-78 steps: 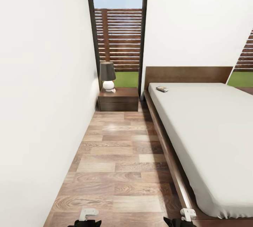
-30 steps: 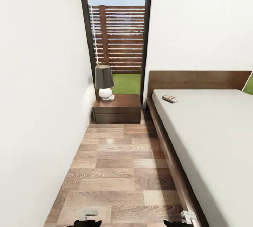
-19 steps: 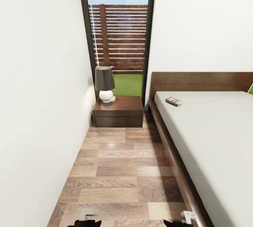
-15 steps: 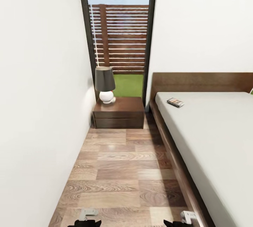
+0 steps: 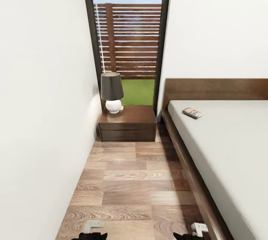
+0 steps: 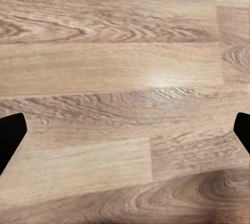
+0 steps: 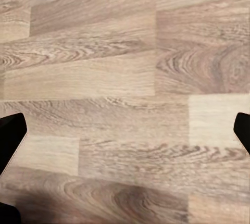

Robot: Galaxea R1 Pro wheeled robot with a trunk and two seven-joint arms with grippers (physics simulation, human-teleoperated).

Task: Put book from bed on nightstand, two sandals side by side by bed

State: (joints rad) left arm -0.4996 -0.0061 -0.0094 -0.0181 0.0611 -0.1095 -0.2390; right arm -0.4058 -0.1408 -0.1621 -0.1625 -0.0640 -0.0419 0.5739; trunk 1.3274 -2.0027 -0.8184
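While rolling up the narrow aisle between white wall (image 5: 41, 102) and low dark-brown-framed bed (image 5: 186, 150) with its pale grey mattress, easy to clip the platform edge with the base or right arm; little slack on either side. Also possible to stop too short, leaving the small white-and-orange paperback book (image 5: 192, 112) beyond comfortable reach. Lying flat near the headboard end of the mattress, close to the aisle-side edge, well apart from both arms. Thin and flat, so likely awkward to pinch off a soft surface; could slide away instead of lifting.

Left gripper (image 6: 125, 135) spread wide, dark fingertips at opposite borders of the wrist view, nothing between them but light brown wood-plank floor (image 5: 134, 188). Right gripper (image 7: 125, 135) likewise spread and empty above the planks.

Small dark brown nightstand (image 5: 128, 124) at the aisle's far end, against the wall below the tall black-framed window (image 5: 128, 39), just beside the bed's head. Dark-shaded lamp on a round white base (image 5: 112, 93) occupying the wall-side corner of its top; bed-side part bare, enough for the book, but a careless placement could knock the lamp. Aisle floor ahead free of obstacles.
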